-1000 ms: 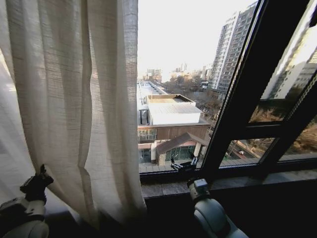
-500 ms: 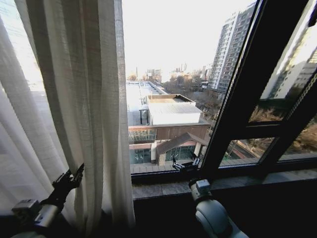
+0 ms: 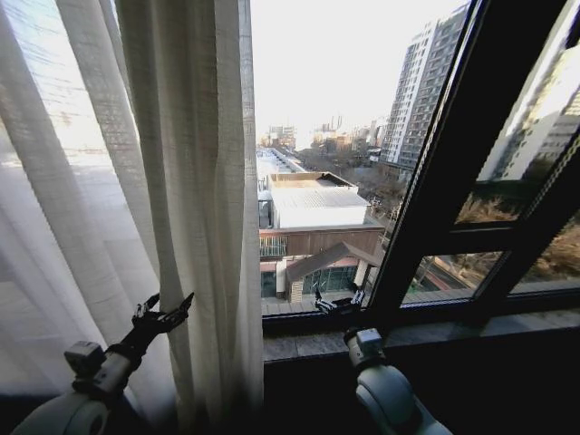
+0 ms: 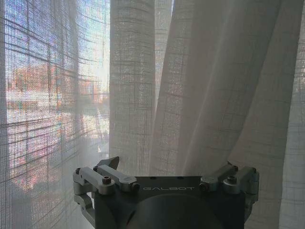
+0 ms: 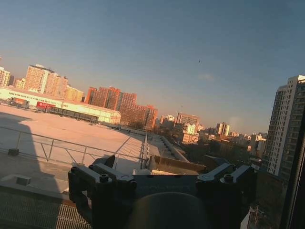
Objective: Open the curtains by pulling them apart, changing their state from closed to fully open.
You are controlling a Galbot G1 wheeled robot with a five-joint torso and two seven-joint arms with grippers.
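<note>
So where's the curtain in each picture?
Head view: curtain hangs on the left, beside bare glass.
Left wrist view: curtain folds hang just ahead of the left gripper.
Right wrist view: bare glass, city outside.
Shared landmark: the left gripper, in head and left wrist views.

**Off-white weave against dark frame and metal**

The curtains (image 3: 172, 181) are off-white and sheer, carrying a fine linen-like crosshatch of threads and long vertical pleats that alternate pale cream with grey-beige shadow. In the left wrist view the same fabric (image 4: 209, 86) shows a faint grid pattern (warm orange and blue tints glow through its thinnest part). The window frame (image 3: 462, 163) is plain black. The sill (image 3: 435, 331) is mottled grey-brown. The left gripper (image 3: 165, 317) is black, on a light grey arm with silver fittings. The right gripper (image 3: 337, 303) is black too, its wrist silver-grey.
</note>
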